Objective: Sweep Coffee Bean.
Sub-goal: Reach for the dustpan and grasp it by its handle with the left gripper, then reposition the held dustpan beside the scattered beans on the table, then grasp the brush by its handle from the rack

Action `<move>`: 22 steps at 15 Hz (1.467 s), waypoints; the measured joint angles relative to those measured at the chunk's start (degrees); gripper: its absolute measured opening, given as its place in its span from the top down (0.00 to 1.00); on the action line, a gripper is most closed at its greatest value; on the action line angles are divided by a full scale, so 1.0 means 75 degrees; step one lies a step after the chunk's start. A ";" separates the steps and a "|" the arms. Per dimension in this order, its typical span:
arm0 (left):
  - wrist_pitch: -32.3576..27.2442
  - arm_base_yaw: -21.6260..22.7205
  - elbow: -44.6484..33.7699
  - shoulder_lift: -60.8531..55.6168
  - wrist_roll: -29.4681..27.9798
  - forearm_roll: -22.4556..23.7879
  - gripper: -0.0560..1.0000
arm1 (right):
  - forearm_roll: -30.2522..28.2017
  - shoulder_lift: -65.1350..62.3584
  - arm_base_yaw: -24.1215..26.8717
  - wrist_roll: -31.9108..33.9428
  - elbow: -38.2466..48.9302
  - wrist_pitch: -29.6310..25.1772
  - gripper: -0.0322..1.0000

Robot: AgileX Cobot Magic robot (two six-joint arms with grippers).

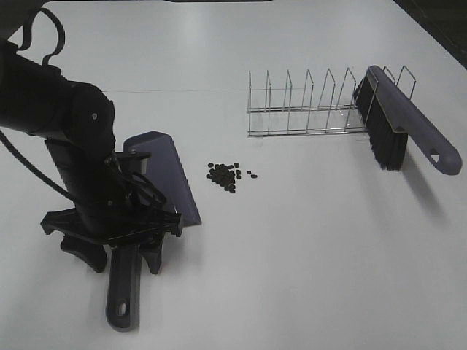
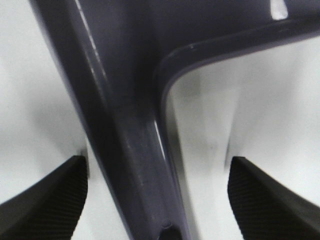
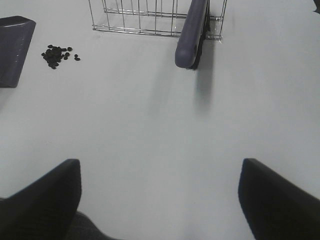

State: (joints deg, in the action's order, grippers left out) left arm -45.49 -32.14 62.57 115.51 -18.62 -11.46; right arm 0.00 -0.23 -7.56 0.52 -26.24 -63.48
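The coffee beans [image 1: 225, 176] lie in a small dark cluster on the white table, just right of the purple dustpan [image 1: 162, 173]. The dustpan's handle [image 1: 122, 292] points toward the front edge. My left gripper [image 1: 122, 259] is open and straddles that handle, and the left wrist view shows the handle [image 2: 132, 145] between the spread fingers [image 2: 45, 200], apart from both. My right gripper [image 3: 160, 200] is open and empty over bare table. It is out of the high view. From it I see the beans [image 3: 57, 54] and the dustpan [image 3: 12, 50] far off.
A wire rack [image 1: 306, 109] stands at the back right. A purple brush with black bristles [image 1: 398, 124] leans against the rack's right end, handle toward the right. The rack [image 3: 150, 17] and the brush handle [image 3: 192, 35] also show in the right wrist view.
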 joint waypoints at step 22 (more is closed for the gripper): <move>-0.0764 0.1451 0.0069 -0.0970 0.1497 0.2170 0.63 | 0.0000 0.2437 0.0000 0.0420 -0.1367 0.0000 0.24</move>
State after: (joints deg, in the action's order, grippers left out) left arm -51.22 -21.26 63.08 108.23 -7.39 4.81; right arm 0.00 18.05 -7.56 3.67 -36.50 -63.48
